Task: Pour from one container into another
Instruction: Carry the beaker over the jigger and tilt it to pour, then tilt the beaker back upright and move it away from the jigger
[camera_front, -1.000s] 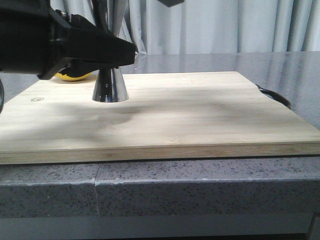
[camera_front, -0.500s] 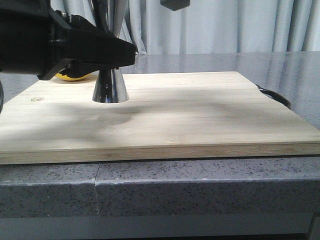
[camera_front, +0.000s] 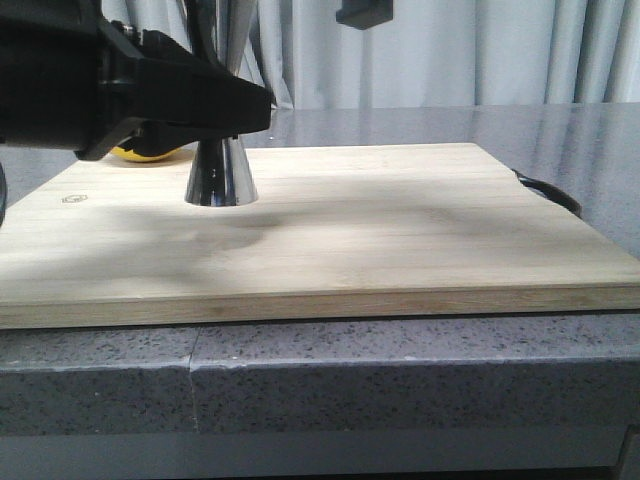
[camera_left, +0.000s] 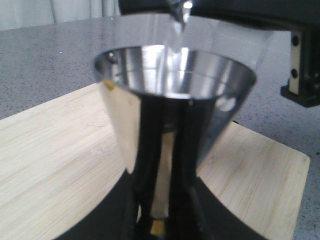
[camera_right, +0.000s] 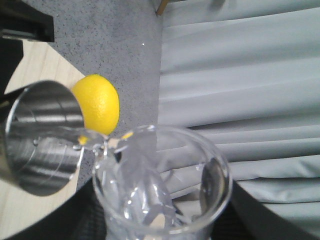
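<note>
Right wrist view: beaker (camera_right: 162, 187) lip tilted over jigger (camera_right: 40, 137) rim, lemon (camera_right: 97, 105) beside

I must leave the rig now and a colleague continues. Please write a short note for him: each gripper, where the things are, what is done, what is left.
Left gripper: jaws shut on the metal cup, which is held upright above the wooden board.
Right gripper: jaws shut on the glass beaker, tilted with its lip over the cup's rim.
A lemon lies behind the cup, near the board's far left edge.
Done: both containers gripped, beaker brought over the cup and tipped; a thin clear stream seems to fall from the lip.
Left: finish pouring, bring the beaker upright, set both down, release both.
</note>
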